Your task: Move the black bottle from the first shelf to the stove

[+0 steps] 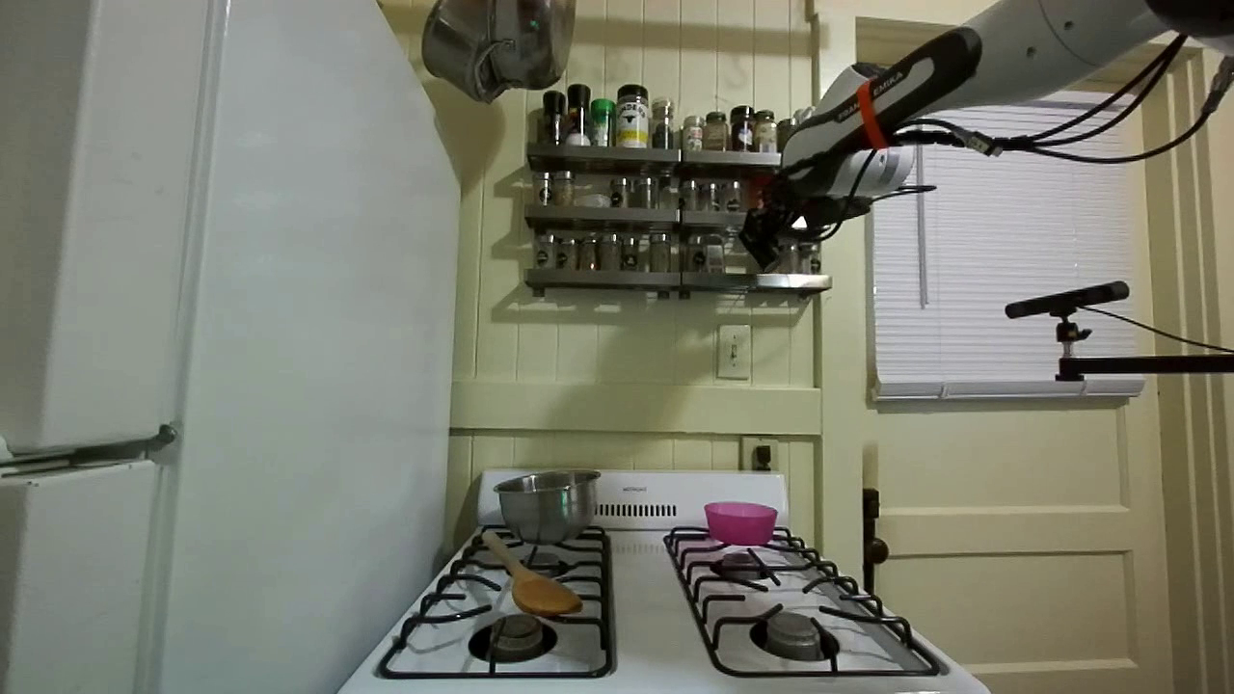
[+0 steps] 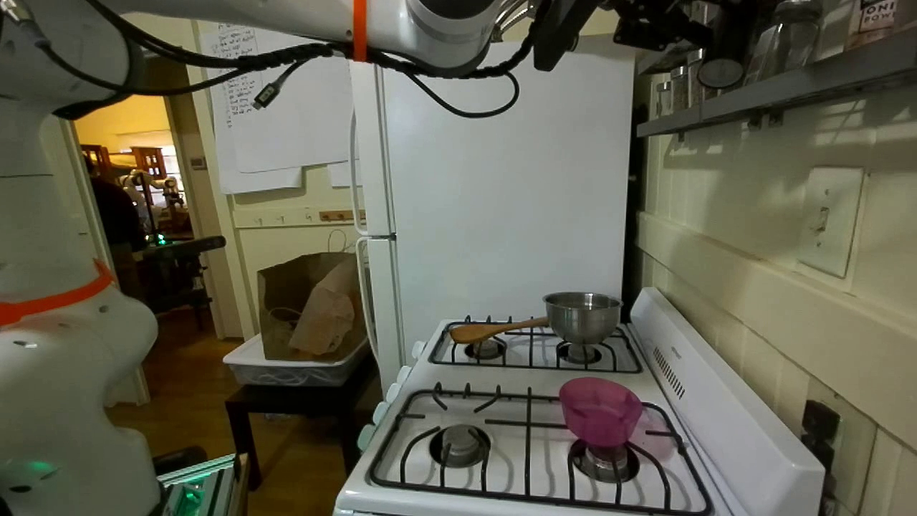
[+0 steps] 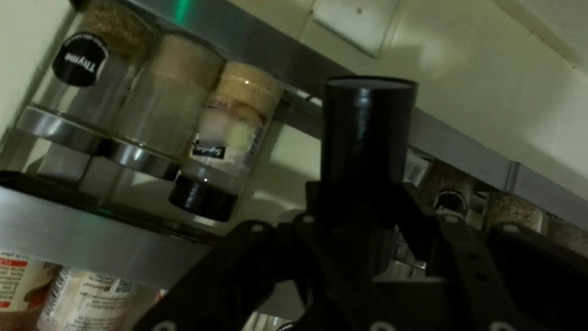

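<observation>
The black bottle (image 3: 367,128) stands between my fingers in the wrist view, which is upside down. My gripper (image 3: 360,202) is shut on it. In an exterior view the gripper (image 2: 666,25) is at the top edge, and the bottle (image 2: 723,54) shows its round underside above the lowest rack tier (image 2: 774,89). In an exterior view my gripper (image 1: 764,236) is dark before the right part of the lowest tier (image 1: 752,281); the bottle cannot be told apart there. The white stove (image 1: 636,617) is well below; it also shows in an exterior view (image 2: 723,401).
Jars (image 3: 225,133) line the rack beside the bottle. On the stove are a metal pot (image 1: 548,506), a wooden spoon (image 1: 549,598) and a pink bowl (image 1: 740,522). The refrigerator (image 1: 328,289) stands at the left. Pots (image 1: 501,48) hang above. A camera (image 1: 1065,301) is mounted at right.
</observation>
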`<state>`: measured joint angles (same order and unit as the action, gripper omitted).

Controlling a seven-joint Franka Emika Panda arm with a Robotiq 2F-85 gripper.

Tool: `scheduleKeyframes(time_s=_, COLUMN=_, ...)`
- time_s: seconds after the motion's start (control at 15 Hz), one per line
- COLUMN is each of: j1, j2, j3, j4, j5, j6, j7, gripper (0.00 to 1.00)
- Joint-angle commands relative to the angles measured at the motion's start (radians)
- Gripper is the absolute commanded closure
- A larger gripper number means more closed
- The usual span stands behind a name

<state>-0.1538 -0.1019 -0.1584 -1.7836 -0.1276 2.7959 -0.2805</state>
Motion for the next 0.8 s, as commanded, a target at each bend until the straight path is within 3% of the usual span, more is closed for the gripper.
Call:
scheduleKeyframes(time_s=0.0, j1=0.050, j2=-0.090, j3=-0.012, j4=-0.034, j5=0.222, j6=-0.145, j7=-0.071, gripper=0.81)
scheduleKeyframes(time_s=0.6, j1=0.226, j2=-0.234, j3=-0.100, j4=-0.055, j5=0.724, j6=-0.320, j7=-0.190, gripper=0.81)
scheduleKeyframes(time_s=0.67, j1=0.191, j2=-0.196, j3=-0.075, j4=-0.022, j5=0.631, j6=-0.287, j7=-0.154, gripper=0.56)
scheduleKeyframes(time_s=0.73, j1=0.205, j2=-0.206, j3=-0.082, j4=-0.027, j5=0.663, j6=-0.293, j7=-0.159, gripper=0.56)
